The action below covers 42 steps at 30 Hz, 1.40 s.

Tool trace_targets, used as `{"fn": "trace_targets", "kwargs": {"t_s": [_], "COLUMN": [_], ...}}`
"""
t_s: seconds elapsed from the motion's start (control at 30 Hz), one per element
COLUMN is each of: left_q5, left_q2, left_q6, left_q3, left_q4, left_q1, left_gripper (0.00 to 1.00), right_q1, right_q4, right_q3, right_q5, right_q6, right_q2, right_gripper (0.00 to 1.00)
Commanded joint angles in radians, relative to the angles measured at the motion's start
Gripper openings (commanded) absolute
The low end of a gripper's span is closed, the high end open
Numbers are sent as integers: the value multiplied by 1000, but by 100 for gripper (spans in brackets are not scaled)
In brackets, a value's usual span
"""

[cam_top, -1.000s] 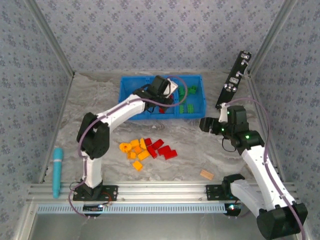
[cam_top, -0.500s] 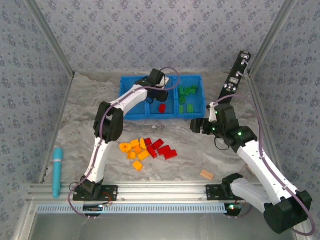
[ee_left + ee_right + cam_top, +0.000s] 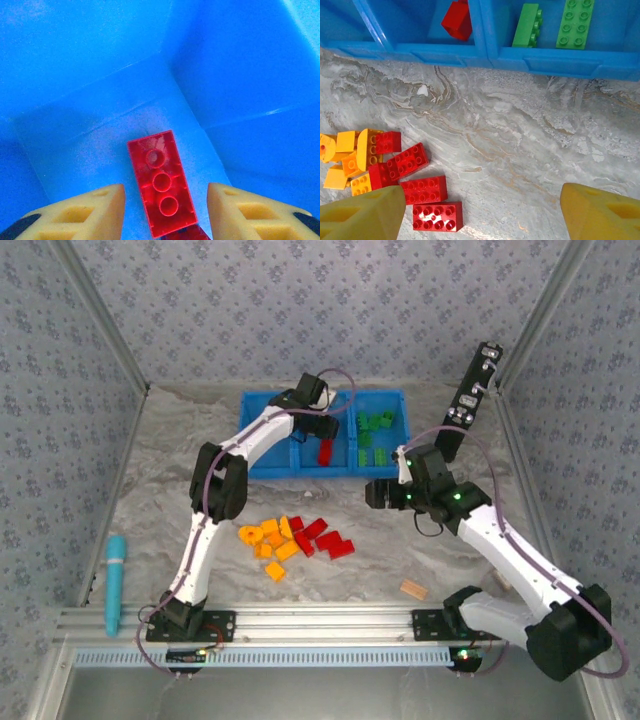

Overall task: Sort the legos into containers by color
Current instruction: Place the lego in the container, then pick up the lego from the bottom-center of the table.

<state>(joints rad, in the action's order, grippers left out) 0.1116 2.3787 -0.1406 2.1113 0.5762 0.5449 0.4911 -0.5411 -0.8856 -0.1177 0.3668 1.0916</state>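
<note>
The right arm has swung in from the right side of the table [image 3: 530, 130] toward the middle, so the right fingers [image 3: 365, 215] now hang in front of the blue tray [image 3: 555, 64], closer to the loose bricks. The left arm has stretched out further over the tray, and the left fingers [image 3: 100, 210], pinched shut a second ago, have parted.

A red brick [image 3: 162, 182] lies flat on the floor of the middle compartment, between the left fingers and touching neither. A second red piece shows at its near end. The green bricks [image 3: 375, 430] sit in the right compartment. The remaining red bricks [image 3: 325, 537] and orange-yellow bricks [image 3: 268, 540] are still heaped on the table in front of the tray.

The left fingers are only narrowly apart. If they lift at an angle, I judge one could snag the brick or the piece beside it and drag it toward the compartment wall. The right fingers stand wide and hold nothing. The red and orange-yellow bricks touch each other in the pile, so a wide grasp there could catch two colours at once. Both arms are also near the centre, so the left arm pulling back while the right arm moves in risks a clash.
</note>
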Motion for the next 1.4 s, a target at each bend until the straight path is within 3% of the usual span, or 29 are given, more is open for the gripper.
{"fn": "trace_targets", "kwargs": {"t_s": [0.0, 0.3, 0.57, 0.67, 0.77, 0.87, 1.1, 1.37], "left_q5": [54, 68, 85, 80, 45, 9, -39, -49], "left_q2": [-13, -250, -530, -632, -741, -850, -1120, -1334], "left_q6": [-8, 22, 46, 59, 84, 120, 174, 219], "left_q3": [-23, -133, -319, -393, -458, -516, -681, -824], "left_q4": [37, 5, -21, -15, 29, 93, 217, 246], "left_q1": [10, 19, 17, 14, 0, -29, -133, -227], "left_gripper": [48, 50, 54, 56, 58, 61, 66, 76], "right_q1": [16, 91, 206, 273, 335, 367, 478, 569], "right_q4": [12, 45, 114, 114, 148, 146, 33, 188], "right_q3": [-38, 12, 93, 99, 133, 134, 133, 264], "right_q5": [19, -68, -183, -91, -47, -144, -11, 168], "right_q6": [-22, -81, -257, -351, -450, -600, -910, -993], "right_q2": [23, 69, 74, 108, 118, 118, 147, 188], "right_gripper": [82, 83, 87, 96, 96, 96, 99, 99]}}
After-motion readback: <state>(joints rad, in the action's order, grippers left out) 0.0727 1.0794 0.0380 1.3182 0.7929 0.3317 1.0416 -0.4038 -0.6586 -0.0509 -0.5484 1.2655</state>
